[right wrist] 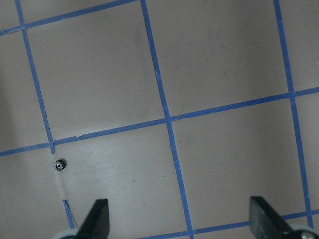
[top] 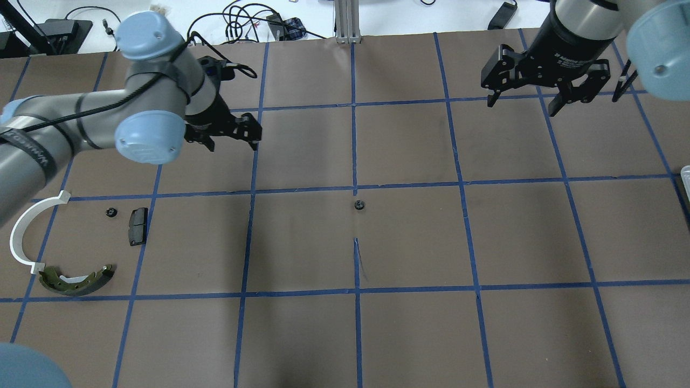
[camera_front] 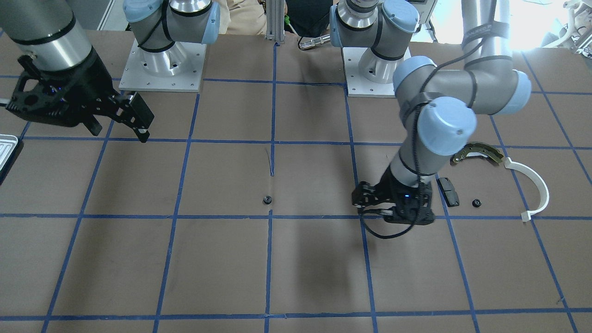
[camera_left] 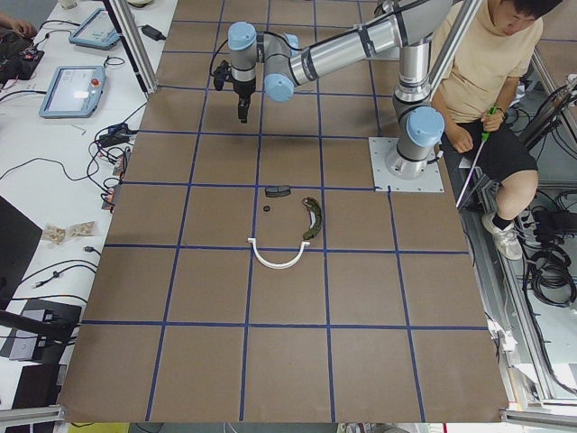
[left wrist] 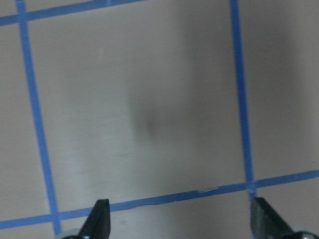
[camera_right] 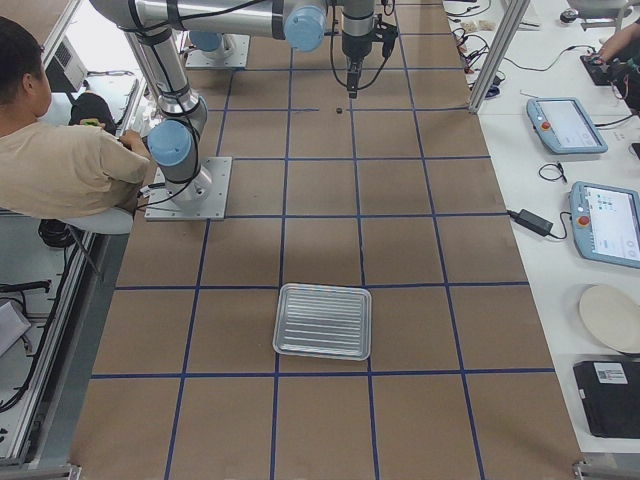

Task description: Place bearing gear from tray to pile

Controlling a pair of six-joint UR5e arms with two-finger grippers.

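- Brown paper gridded with blue tape covers my table (top: 409,334); on it I count two small black bearing gears, one tray and one pile
- First bearing gear (top: 358,205) lies alone at mid-table, just beside a crossing of tape lines, with a short slit in the paper (top: 357,256) near it; it is well apart from both tray and pile
- Second bearing gear (top: 111,212) lies on the paper within the pile (top: 81,242), just beside the one black brake pad (top: 138,226)
- Pile also counts one olive-metal brake shoe (top: 78,280) and one white plastic arc (top: 21,237); one end of the arc is close by the shoe, and I cannot tell if they touch
- One pale ribbed tray (camera_right: 323,321) sits flat at my right end of the table
- My left gripper (top: 232,141) hangs above bare paper beyond the pile, fingers spread wide with nothing between them
- My right gripper (top: 524,103) hangs high over my right half, fingers likewise wide apart and holding nothing; its wrist camera catches the first bearing gear off to one side
- My left forearm and elbow cross above the table just beyond the pile, and in the front-facing view they hide the paper beside the pad
- One seated operator (camera_left: 491,81) is by my base plates; two teach pendants (camera_right: 565,125) lie on the white side bench
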